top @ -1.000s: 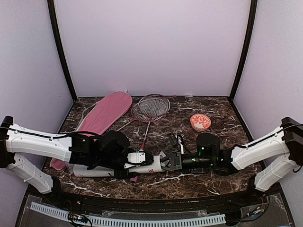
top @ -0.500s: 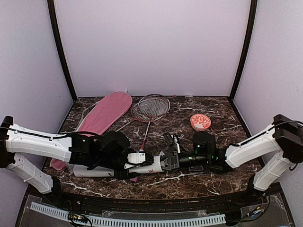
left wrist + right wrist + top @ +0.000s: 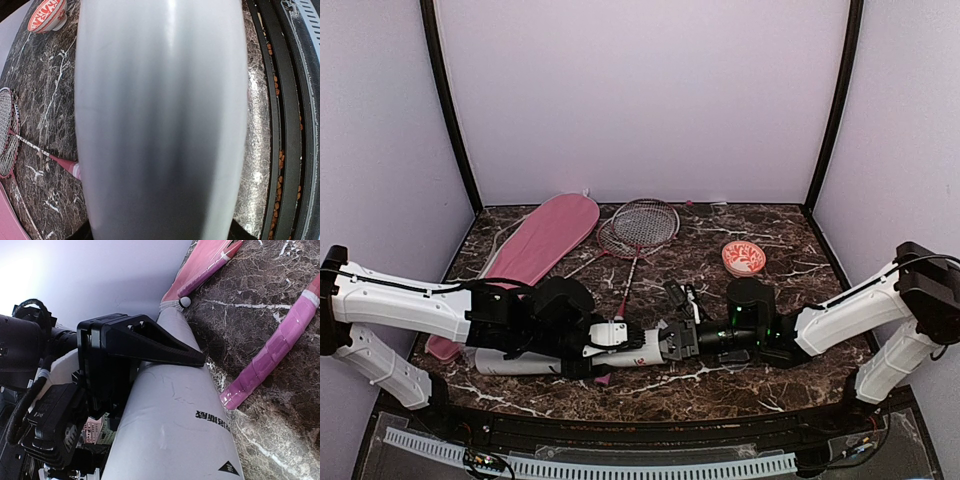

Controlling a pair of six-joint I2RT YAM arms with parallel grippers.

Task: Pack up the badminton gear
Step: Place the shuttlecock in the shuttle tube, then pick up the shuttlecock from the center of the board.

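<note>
Tube (image 3: 642,352) clamped in left tool (image 3: 606,345) — right tool (image 3: 672,342) pinched together by its end.

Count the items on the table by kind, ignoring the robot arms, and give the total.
Rackets: 2
Pink bag: 1
White tube: 1
Shuttlecock in view: 1
Red-and-white bowl: 1
Total: 6

Blurred tube (image 3: 160,120) with both ends cut off in left wrist view, bag (image 3: 545,240) partly hidden beneath left arm (image 3: 410,300)
</note>
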